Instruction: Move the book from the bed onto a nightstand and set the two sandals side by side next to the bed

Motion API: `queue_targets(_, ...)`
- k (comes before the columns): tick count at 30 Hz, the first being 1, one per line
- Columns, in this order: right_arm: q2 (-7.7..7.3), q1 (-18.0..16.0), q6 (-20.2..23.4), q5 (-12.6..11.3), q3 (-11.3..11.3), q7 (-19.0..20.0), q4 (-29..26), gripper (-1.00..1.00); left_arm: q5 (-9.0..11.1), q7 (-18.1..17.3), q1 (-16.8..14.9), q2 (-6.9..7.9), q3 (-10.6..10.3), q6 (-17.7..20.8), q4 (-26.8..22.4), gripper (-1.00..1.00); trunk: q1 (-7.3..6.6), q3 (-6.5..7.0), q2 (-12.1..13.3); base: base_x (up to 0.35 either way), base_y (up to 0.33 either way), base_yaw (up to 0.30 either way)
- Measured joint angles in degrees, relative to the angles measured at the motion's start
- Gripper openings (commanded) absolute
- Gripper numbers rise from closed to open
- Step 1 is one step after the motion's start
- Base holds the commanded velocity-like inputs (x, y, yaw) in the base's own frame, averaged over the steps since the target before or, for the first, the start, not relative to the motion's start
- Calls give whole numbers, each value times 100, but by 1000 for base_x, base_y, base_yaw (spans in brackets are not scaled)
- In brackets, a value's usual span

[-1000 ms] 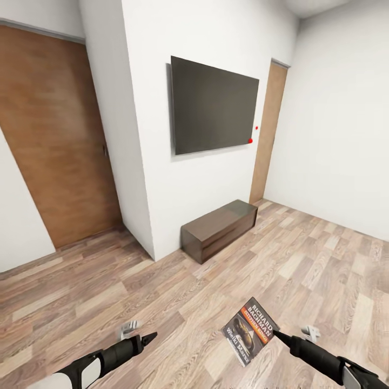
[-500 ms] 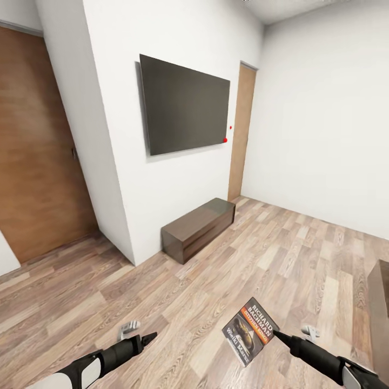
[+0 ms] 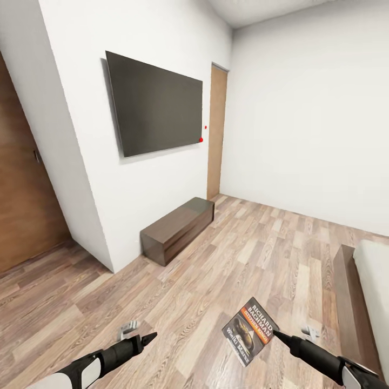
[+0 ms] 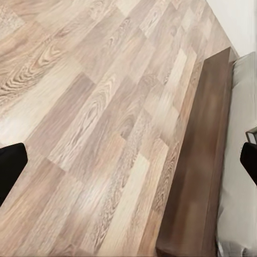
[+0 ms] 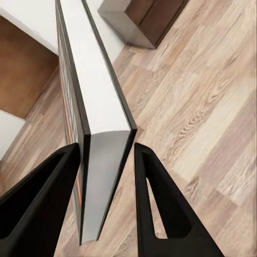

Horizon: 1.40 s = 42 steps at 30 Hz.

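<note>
My right gripper (image 3: 276,334) is shut on the book (image 3: 249,330), a thick hardcover with a dark cover and an orange band, held above the wood floor. In the right wrist view the book (image 5: 99,123) stands edge-on between the two black fingers (image 5: 48,203). My left gripper (image 3: 146,339) hangs low over the floor; its fingers (image 4: 10,171) stand far apart, open and empty. The bed's dark frame (image 3: 348,302) and pale mattress (image 3: 375,281) show at the right edge, and the bed frame (image 4: 201,160) appears again under the left wrist. Sandals and nightstand are out of view.
A black TV (image 3: 154,111) hangs on the white wall above a low brown cabinet (image 3: 178,229). A narrow wooden door (image 3: 217,138) stands at the far corner, and a wider brown door (image 3: 21,216) at the left. Wood-plank floor lies open between cabinet and bed.
The camera has turned to the right, so wall, TV and cabinet slid left and the bed came into view. Both arms and the held book keep their place in the picture.
</note>
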Motion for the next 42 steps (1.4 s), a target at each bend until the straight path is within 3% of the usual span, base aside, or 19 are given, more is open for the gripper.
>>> queue_targets(42,0,0,0,0,0,-17,0,-100,0,0,0,-2,0,0,0,100,0,0,0,0,0,-283)
